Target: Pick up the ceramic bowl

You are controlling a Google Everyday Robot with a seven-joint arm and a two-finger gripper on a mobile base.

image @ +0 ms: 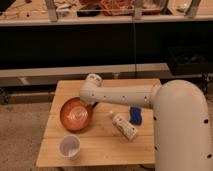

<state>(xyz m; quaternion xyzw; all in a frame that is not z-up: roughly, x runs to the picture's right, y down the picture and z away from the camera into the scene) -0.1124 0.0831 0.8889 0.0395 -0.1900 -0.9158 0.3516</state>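
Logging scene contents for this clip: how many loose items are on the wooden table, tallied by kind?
Ceramic bowl: 1
White cup: 1
White bottle, lying on its side: 1
Blue item, kind unclear: 1
Total: 4
The gripper is at the bowl's right rim and is not counted.

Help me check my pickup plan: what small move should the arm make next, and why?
Probably a slight lowering of the gripper onto the rim of the ceramic bowl before any lift. The gripper sits at the bowl's right edge, mostly hidden under the wrist, and the bowl rests flat on the table. The white cup stands apart, so it should not interfere.
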